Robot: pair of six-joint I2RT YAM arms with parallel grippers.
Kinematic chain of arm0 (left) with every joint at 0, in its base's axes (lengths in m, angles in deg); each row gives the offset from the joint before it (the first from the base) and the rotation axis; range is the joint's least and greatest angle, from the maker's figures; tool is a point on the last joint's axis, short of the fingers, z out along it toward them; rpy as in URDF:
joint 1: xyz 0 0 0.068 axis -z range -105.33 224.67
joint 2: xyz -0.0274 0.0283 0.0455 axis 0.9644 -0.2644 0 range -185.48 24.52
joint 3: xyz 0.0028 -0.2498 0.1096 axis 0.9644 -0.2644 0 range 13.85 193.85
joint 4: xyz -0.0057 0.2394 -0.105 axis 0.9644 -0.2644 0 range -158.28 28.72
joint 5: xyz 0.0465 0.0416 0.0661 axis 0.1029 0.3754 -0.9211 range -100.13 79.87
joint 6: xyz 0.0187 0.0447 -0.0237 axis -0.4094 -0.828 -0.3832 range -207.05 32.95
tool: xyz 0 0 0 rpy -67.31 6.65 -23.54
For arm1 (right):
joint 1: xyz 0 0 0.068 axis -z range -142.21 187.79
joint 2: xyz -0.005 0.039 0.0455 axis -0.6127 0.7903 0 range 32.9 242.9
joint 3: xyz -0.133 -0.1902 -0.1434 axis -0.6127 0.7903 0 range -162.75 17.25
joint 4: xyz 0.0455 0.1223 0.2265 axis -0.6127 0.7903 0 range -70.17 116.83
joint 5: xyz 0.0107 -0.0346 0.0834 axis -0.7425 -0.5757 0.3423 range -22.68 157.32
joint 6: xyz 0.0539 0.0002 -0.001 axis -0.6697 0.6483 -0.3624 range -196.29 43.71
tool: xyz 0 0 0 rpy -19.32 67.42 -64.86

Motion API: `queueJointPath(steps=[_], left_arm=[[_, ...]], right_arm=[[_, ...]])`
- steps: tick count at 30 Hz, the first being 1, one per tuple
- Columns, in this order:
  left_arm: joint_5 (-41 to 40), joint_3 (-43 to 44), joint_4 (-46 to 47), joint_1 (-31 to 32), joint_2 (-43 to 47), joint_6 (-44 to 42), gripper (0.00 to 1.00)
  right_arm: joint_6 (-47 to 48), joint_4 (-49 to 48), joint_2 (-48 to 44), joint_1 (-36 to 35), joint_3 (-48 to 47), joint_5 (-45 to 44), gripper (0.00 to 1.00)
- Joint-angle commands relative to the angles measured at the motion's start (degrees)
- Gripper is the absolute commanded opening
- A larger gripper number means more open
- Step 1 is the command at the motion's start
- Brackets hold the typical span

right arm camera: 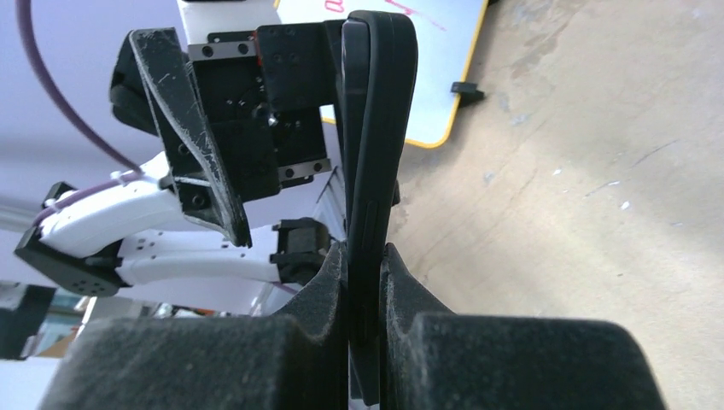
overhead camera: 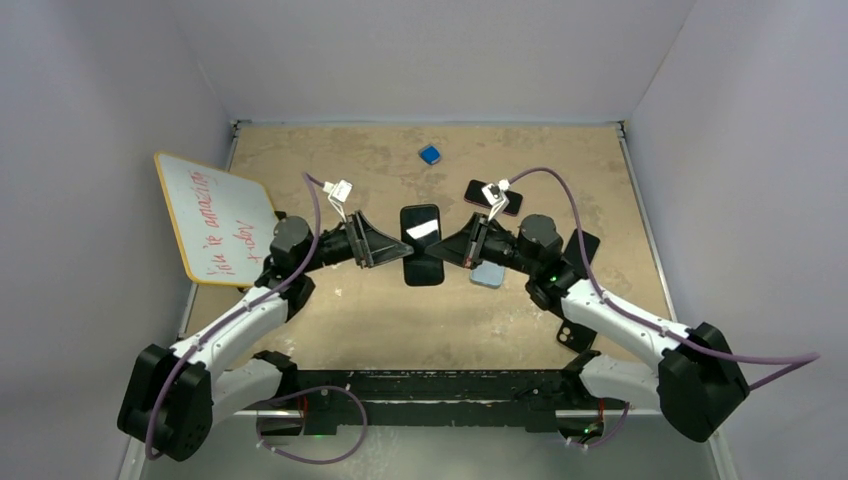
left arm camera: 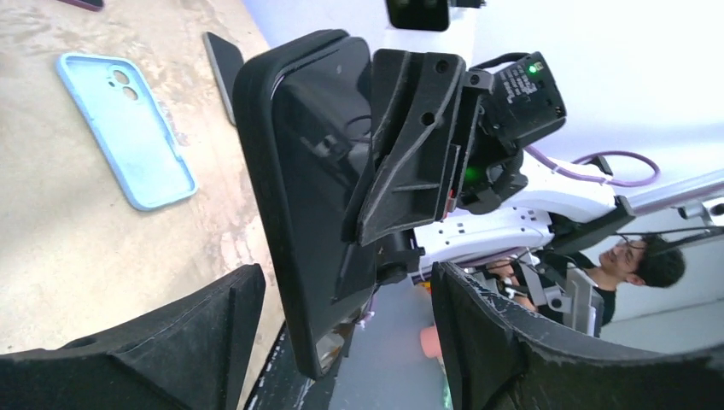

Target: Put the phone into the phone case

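Top external view showed a stained tan table (overhead camera: pixel 330 320) boxed by pale walls (overhead camera: pixel 430 50), with a whiteboard (overhead camera: pixel 215 220) at nine o'clock. Above its centre the right gripper (overhead camera: pixel 452 248) pinched the phone (overhead camera: pixel 422 245) by its edge. The left gripper (overhead camera: pixel 388 243) stood spread around the phone, clear of it. A blue case (overhead camera: pixel 487 275) lay at four o'clock of the phone.

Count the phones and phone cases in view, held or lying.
5: black phone in the right pincer, mid-table; light blue case by that pincer; dark phone beyond it; two black slabs beside the right arm. Arms may hide more.
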Motion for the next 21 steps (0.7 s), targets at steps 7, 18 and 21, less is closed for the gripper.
queueJointPath(steps=[7, 18, 21], left_arm=[[4.50, -3.09, 16.86, 0.35, -5.38, 7.32, 0.67], [4.66, -3.36, 21.46, 0.35, -9.69, 8.66, 0.01], [5.83, -4.19, 26.67, 0.35, -10.90, 10.83, 0.00]], right_arm=[[-8.05, -17.46, 3.09, 0.15, 0.81, 6.53, 0.00], [-9.36, -17.52, 5.27, 0.15, 0.16, 9.69, 0.14], [-8.68, -14.95, 4.00, 0.10, 1.55, 10.56, 0.35]])
